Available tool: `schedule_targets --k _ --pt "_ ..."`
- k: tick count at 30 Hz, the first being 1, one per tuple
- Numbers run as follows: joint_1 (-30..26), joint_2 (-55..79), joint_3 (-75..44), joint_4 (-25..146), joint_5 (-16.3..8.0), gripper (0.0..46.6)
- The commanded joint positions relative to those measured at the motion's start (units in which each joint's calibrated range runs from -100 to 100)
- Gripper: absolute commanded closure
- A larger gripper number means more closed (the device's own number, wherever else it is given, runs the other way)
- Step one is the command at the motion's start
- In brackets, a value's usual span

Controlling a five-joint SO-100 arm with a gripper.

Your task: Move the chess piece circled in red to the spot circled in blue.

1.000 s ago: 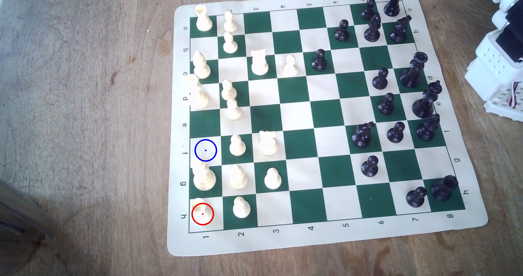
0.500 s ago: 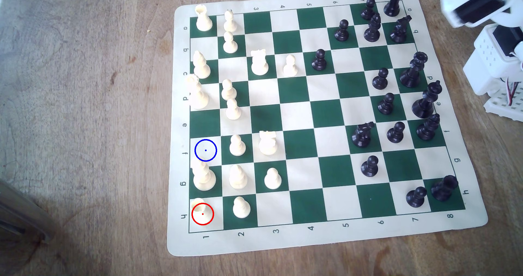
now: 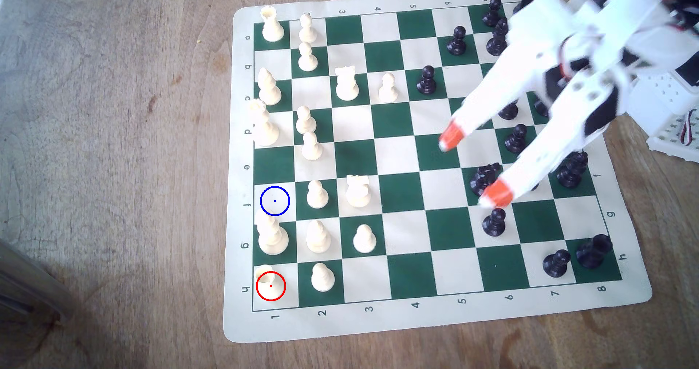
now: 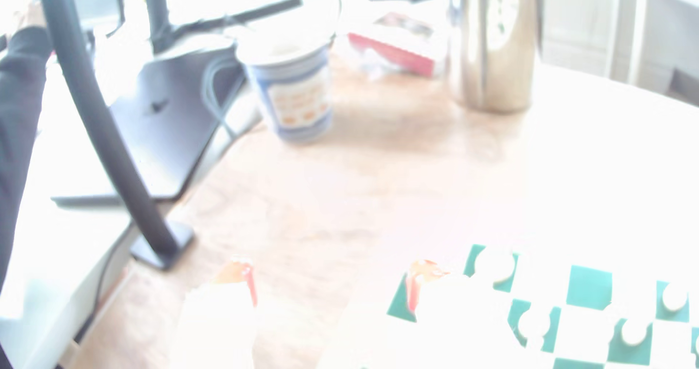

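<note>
Well apart: rook point(image 3: 269, 281), spread end effector point(image 3: 474, 170).

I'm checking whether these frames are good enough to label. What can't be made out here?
- Exterior view: the arm and open claw are motion-blurred and cover several black pieces at the board's right.
- Exterior view: the red-circled rook is pale on a cream square, its outline faint.
- Wrist view: glare washes out the chessboard; the pieces are pale blobs.
- Wrist view: the cup print is unreadable.
</note>
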Motion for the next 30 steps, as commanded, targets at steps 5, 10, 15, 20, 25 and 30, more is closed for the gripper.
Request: schedule_targets --k 5,10,15,20,25,30 --pt "0.42 27.42 -9.67 -20.72 -2.30 28.6" --pt "0.73 36.16 -16.47 -25.72 -3.32 36.8" --pt "0.11 42.87 -33.06 -2.46 -2.30 32.9" --pt "0.81 51.19 -51.83 15.81 -0.93 32.5" --pt "1.67 56.19 -61.80 17.85 -1.07 31.7" --pt "2.22 59.84 -69.69 17.53 -2.10 31.2"
